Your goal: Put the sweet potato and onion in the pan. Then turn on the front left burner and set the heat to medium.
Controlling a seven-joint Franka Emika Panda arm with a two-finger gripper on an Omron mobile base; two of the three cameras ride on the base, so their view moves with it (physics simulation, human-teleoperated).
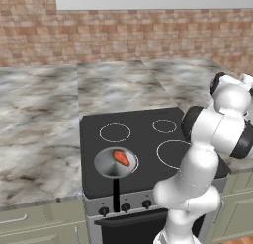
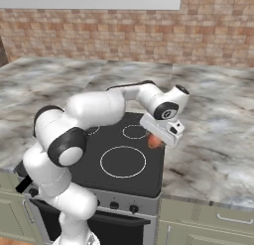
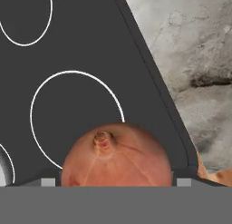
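Arm reaches forward over the right side of the stove [image 2: 124, 177], its gripper [image 2: 158, 140] clamped on the one onion [image 3: 116, 156] above the glass. One sweet potato [image 1: 121, 158] lies in the one pan [image 1: 105, 165] at front left.

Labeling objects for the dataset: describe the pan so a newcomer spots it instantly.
Start at the black glass stovetop set into the marble counter. On its front left zone sits the pan, small, round, shiny silver, its thin black handle pointing toward the knobs. Unlike the bare white-ringed zones, it holds the orange-red sweet potato.
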